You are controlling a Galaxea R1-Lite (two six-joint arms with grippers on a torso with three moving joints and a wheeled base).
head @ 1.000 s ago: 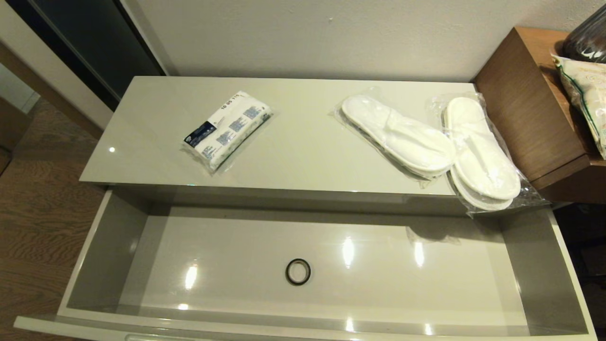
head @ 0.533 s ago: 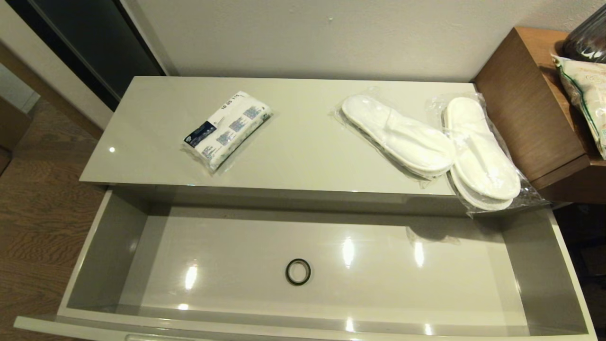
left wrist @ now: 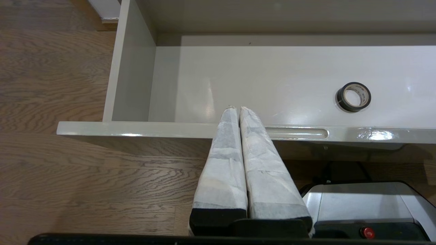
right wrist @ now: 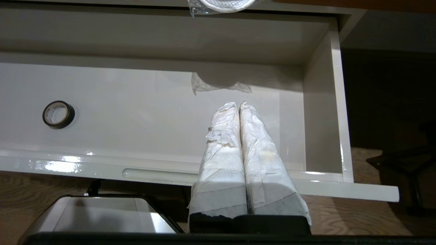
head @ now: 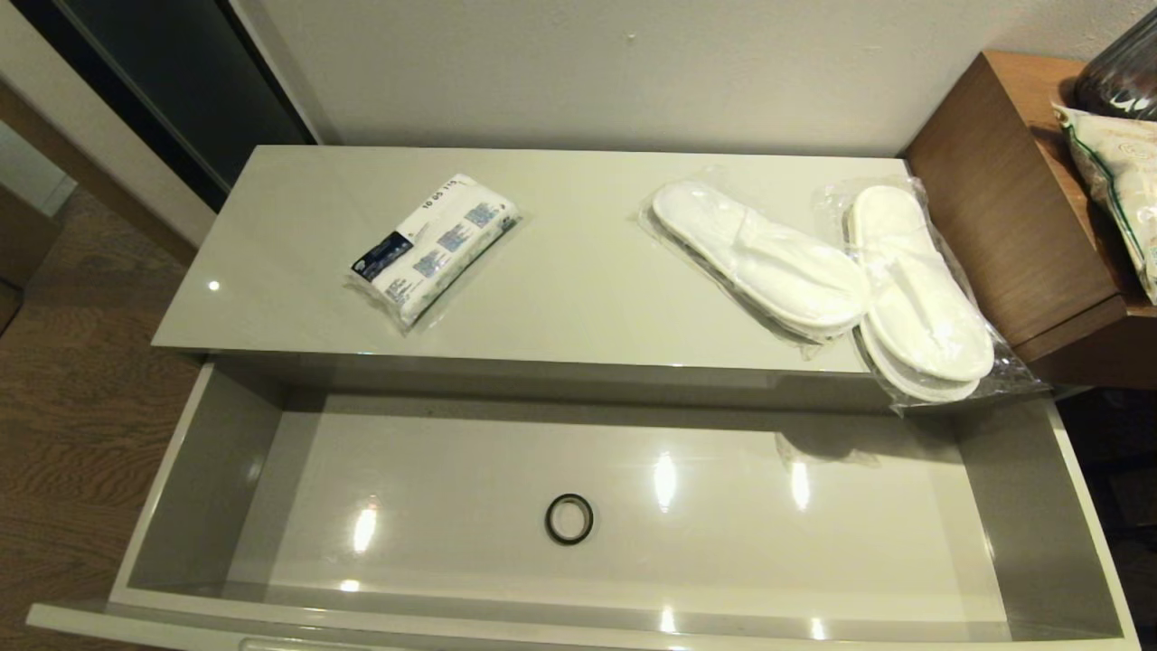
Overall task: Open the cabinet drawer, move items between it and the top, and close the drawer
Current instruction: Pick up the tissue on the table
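The cabinet drawer (head: 208, 470) stands pulled fully open below the top (head: 578, 280), and holds one item, a black tape ring. On the top lie a flat white packet (head: 434, 246) at the left and two bagged pairs of white slippers (head: 757, 258) (head: 917, 294) at the right, the right pair overhanging the front edge. Neither arm shows in the head view. My left gripper (left wrist: 237, 108) is shut and empty, hovering in front of the drawer front (left wrist: 136, 128) near its left handle recess (left wrist: 299, 133). My right gripper (right wrist: 238, 103) is shut and empty over the drawer's right end (right wrist: 323, 102).
A small black tape ring (head: 569, 519) lies on the drawer floor near the middle. A taller brown wooden desk (head: 1003, 208) with a bag on it adjoins the cabinet at the right. Wooden floor (head: 63, 407) lies to the left. The robot's base (left wrist: 357, 207) sits below the drawer front.
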